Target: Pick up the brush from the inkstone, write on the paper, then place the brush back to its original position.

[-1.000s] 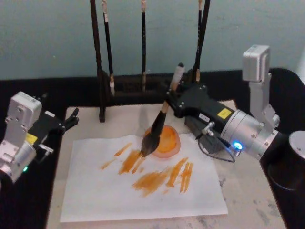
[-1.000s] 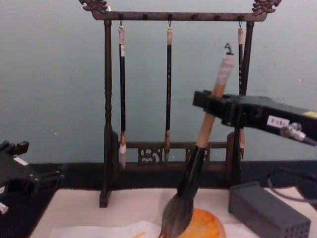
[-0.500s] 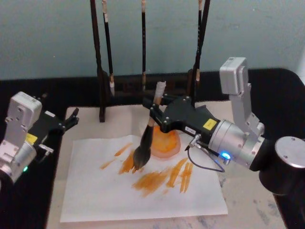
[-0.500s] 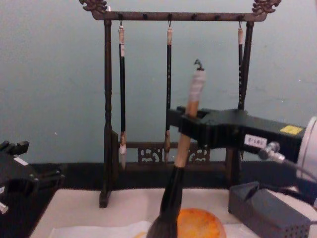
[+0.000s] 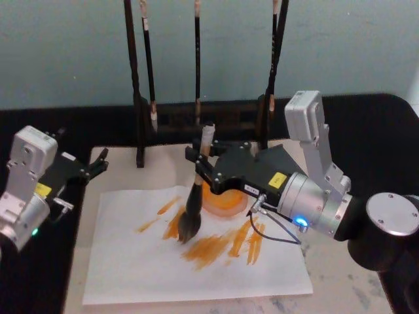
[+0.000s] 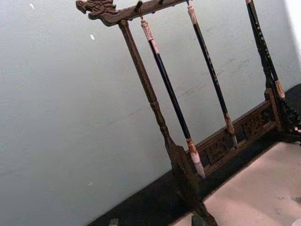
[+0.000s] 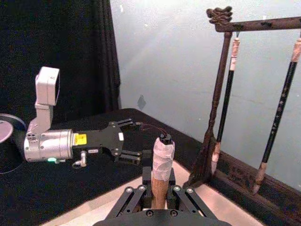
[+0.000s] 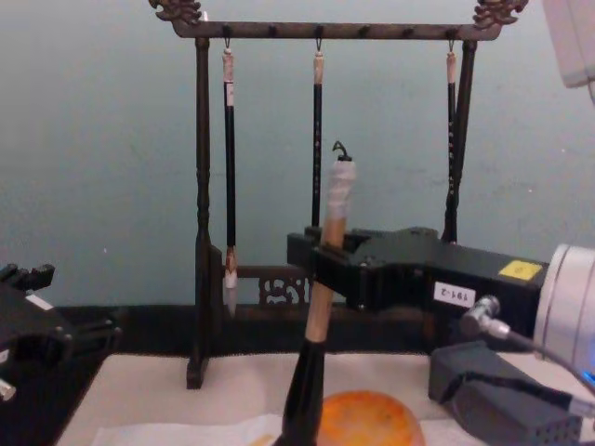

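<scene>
Two grippers are showing over the table, and the right gripper (image 5: 203, 159) is doing the work: its fingers are pinching the light wooden handle of the brush (image 5: 195, 196) just below the white-wrapped end. The brush is standing almost upright, leaning slightly, its bushy dark head meeting the paper (image 5: 131, 261) among the orange strokes (image 5: 209, 247) that are running across the middle of the sheet. The inkstone (image 5: 228, 201) is lying at the paper's far edge, just to the right of the brush and partly covered by the right gripper's black body in the head view. In the chest view it is sitting just beside the black lower shaft. The left gripper (image 5: 97, 163) is hanging over the dark surface off the paper's far left corner, its fingers spread and holding nothing. Behind, a dark wooden rack (image 5: 134, 78) is carrying three thin brushes (image 5: 196, 65), hanging tip-down, and a grey block (image 8: 502, 404) is resting to the right of the inkstone.
</scene>
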`<state>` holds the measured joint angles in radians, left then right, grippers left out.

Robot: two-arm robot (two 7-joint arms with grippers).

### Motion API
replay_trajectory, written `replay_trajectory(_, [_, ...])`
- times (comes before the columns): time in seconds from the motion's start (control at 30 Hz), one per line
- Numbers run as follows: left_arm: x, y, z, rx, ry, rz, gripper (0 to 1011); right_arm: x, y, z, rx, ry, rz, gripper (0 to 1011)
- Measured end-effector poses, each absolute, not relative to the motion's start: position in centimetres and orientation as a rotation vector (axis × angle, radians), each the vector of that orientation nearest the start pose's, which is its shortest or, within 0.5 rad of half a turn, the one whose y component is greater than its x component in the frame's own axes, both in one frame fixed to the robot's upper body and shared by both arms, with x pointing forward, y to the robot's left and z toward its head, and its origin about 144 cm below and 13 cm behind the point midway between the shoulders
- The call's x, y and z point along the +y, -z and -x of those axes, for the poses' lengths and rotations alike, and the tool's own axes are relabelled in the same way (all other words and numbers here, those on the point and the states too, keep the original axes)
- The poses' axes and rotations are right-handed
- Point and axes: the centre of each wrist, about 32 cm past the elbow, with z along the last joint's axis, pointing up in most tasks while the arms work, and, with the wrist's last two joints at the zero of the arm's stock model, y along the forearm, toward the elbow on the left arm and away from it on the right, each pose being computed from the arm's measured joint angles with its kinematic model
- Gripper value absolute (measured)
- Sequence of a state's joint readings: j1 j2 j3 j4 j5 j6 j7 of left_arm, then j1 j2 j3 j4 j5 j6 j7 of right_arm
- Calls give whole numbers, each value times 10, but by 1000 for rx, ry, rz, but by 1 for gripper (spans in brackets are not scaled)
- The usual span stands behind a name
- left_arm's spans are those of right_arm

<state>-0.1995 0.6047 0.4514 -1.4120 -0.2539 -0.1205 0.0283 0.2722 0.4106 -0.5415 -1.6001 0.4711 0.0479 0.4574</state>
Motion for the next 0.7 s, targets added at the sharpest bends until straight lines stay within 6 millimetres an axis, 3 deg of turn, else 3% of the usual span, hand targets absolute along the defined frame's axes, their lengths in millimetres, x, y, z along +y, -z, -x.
replay_trajectory(0.7, [310,-1140,-489,-285,-1248,-304,1001,-183,-1194,-491,-10,591,4,161])
